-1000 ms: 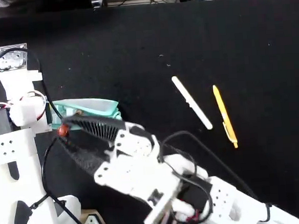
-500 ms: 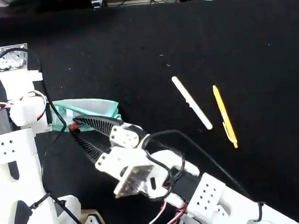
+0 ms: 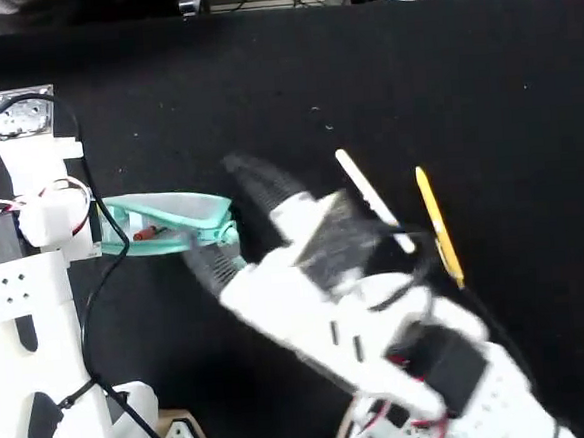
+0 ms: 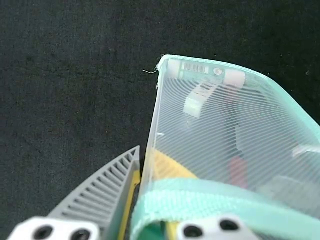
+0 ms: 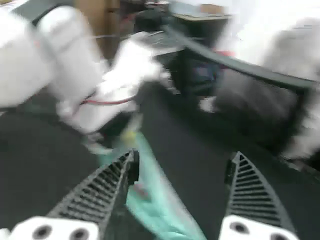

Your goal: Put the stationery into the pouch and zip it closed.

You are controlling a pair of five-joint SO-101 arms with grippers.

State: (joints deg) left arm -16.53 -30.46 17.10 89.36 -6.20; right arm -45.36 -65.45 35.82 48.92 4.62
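Note:
The mint, see-through pouch (image 3: 171, 212) lies at the table's left, and my left gripper (image 3: 107, 230) is shut on its rim. In the left wrist view the pouch (image 4: 225, 130) holds a red item (image 4: 238, 171) and a white-and-green item (image 4: 199, 97); my left gripper (image 4: 145, 200) pinches the mint edge. The red item (image 3: 149, 232) also shows through the pouch from above. My right gripper (image 3: 213, 214) is blurred, open and holding nothing, just right of the pouch mouth. The right wrist view has its fingers (image 5: 100, 195) spread wide around the pouch (image 5: 150, 200). A white pen (image 3: 373, 200) and a yellow pen (image 3: 439, 226) lie farther right.
The left arm's white body (image 3: 36, 287) stands along the left edge. Black cloth (image 3: 383, 82) covers the table, with free room at the back and far right. Cables and equipment sit beyond the table's far edge.
My right gripper held the small red item at the pouch mouth; now that item lies inside the pouch and the gripper has swung up and to the right, open. The left arm kept still.

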